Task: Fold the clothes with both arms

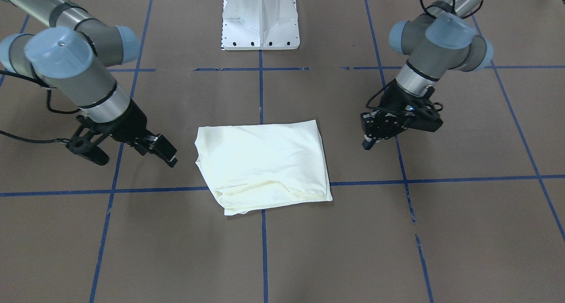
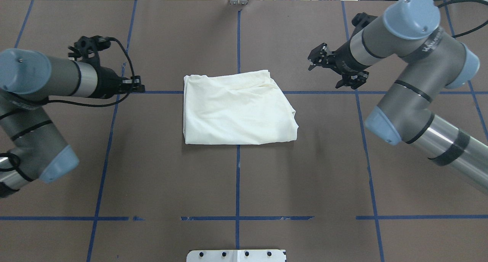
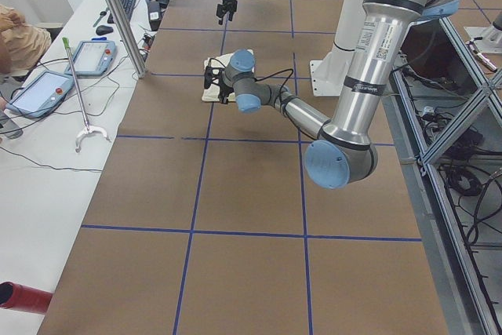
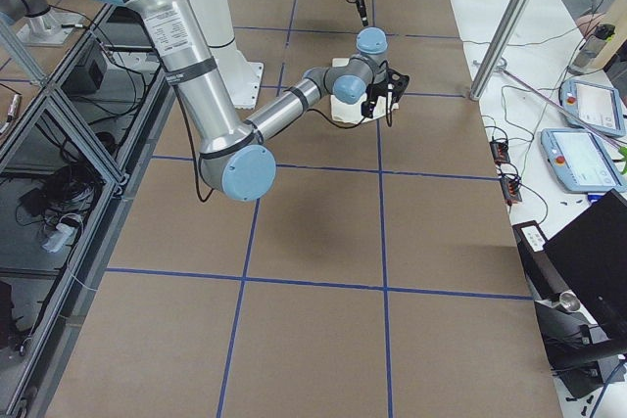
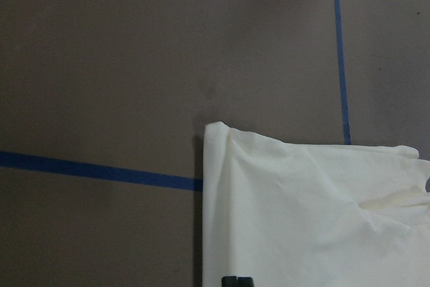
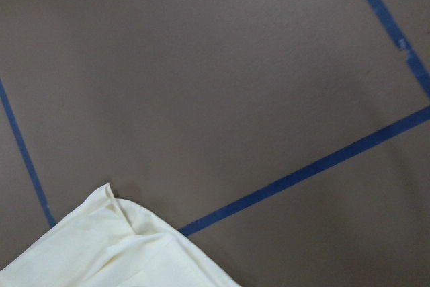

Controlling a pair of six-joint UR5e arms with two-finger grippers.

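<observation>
Risk, as judged: a pinch at the bunched far edge could catch only the top layer and drag the fold open. The skewed corner would throw off any further fold.

Shirt (image 2: pixel 238 111) lies at mid-table (image 2: pixel 171 178) over 2 crossing tape lines (image 2: pixel 238 178), between both claws and touching neither. It is a rough rectangle, plain cream face up, no print showing, with layers peeking out at the edge away from the robot.

Right gripper (image 1: pixel 136 155) is spread wide and empty. Left gripper (image 1: pixel 373 137) is closed

Seen from overhead, bare surface (image 2: pixel 236 185) rings the T-shirt (image 2: pixel 238 109) at centre frame. The left gripper (image 2: pixel 142 84) and right gripper (image 2: pixel 326 73) flank it, well apart; the pedestal base (image 2: pixel 236 255) sits bottom centre.
</observation>
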